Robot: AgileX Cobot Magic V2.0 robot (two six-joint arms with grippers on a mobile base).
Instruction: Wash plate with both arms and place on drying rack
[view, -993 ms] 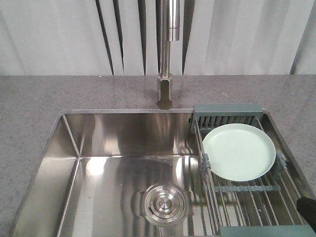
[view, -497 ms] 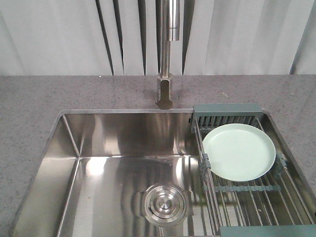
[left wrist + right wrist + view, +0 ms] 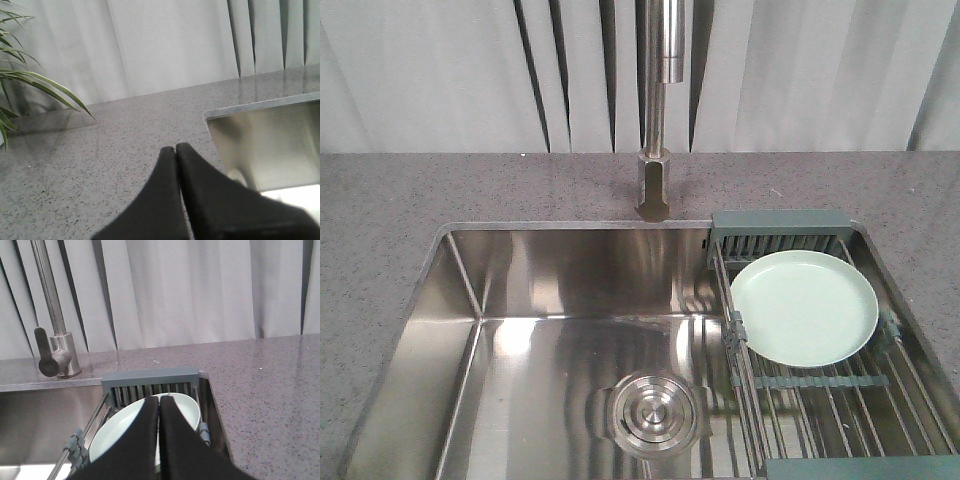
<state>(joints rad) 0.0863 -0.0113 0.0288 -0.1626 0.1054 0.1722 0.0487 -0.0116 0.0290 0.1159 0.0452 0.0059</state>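
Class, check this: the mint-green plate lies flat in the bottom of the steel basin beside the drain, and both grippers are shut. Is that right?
Not quite. The plate lies on the drying rack across the right side of the sink, not in the basin by the drain; the front-facing view shows it. The left gripper and right gripper are indeed shut.

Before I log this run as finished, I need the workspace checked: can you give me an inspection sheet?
Surface: grey speckled countertop around a steel sink, bare.
Job's things: plate lies face up on the drying rack, beside the rack's caddy.
Clutter: nothing seen.
Grippers: left end effector shut, empty, over the countertop; right end effector shut, empty, short of the plate.
Cables: nothing seen.
Surroundings: faucet, pale curtains, plant leaves in the left wrist view.
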